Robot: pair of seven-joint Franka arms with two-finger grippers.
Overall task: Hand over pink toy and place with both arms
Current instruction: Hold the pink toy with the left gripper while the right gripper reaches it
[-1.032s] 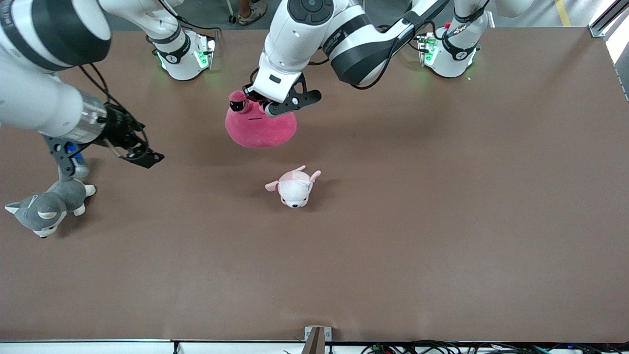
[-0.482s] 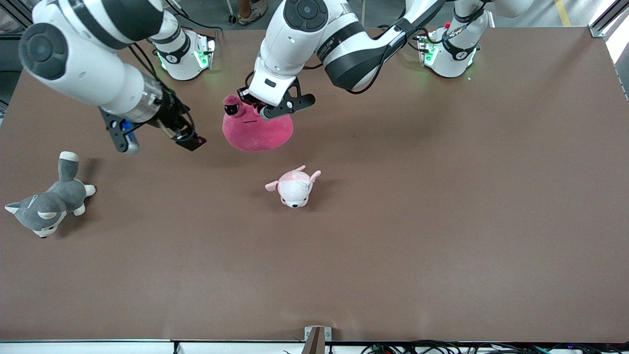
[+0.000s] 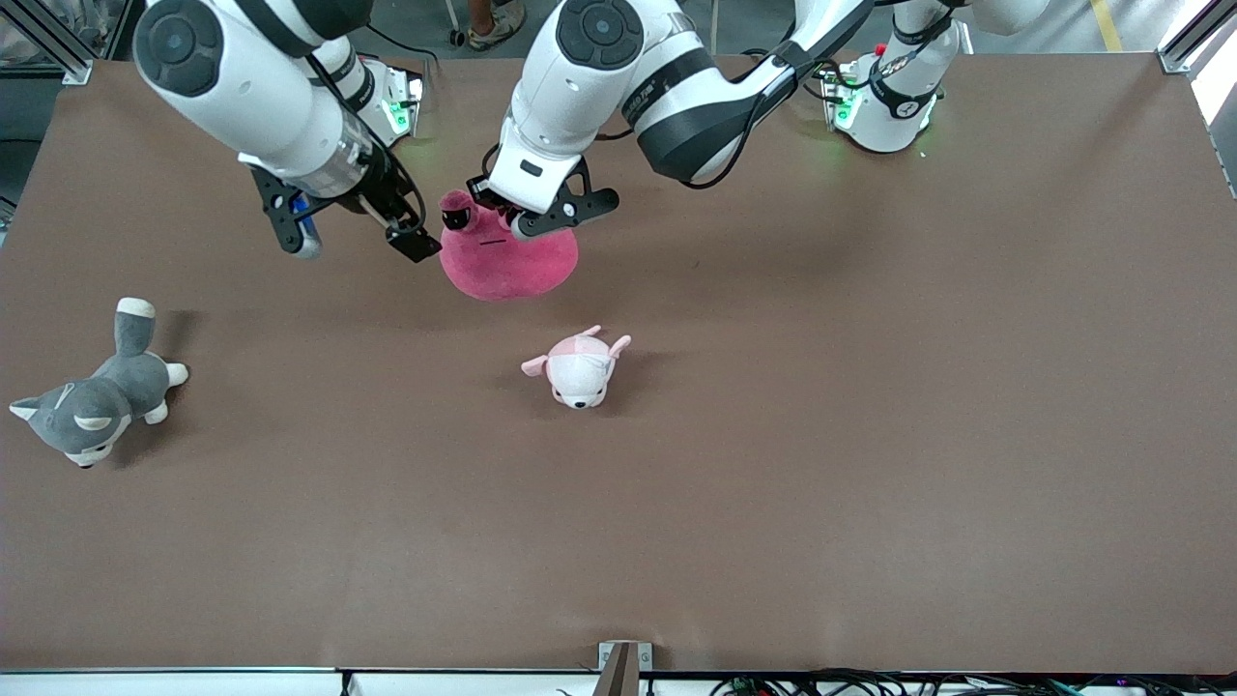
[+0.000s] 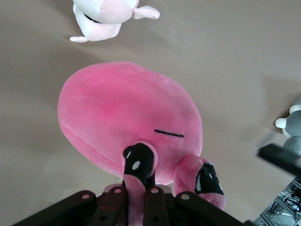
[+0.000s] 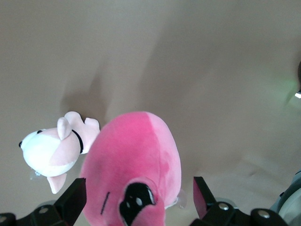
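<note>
I see the left gripper clenched on the top of the pink toy, holding it in the air over the table near the white puppy plush, with the right gripper spread wide just beside that toy.

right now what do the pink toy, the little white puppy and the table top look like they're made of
Pink toy: soft plush, short matte fuzz, stitched mouth line, glossy black eyes.
White puppy: plush too, fuzzy white with pale pink ears.
Table top: smooth matte brown sheet, maybe laminate or paper; cannot tell which.
</note>
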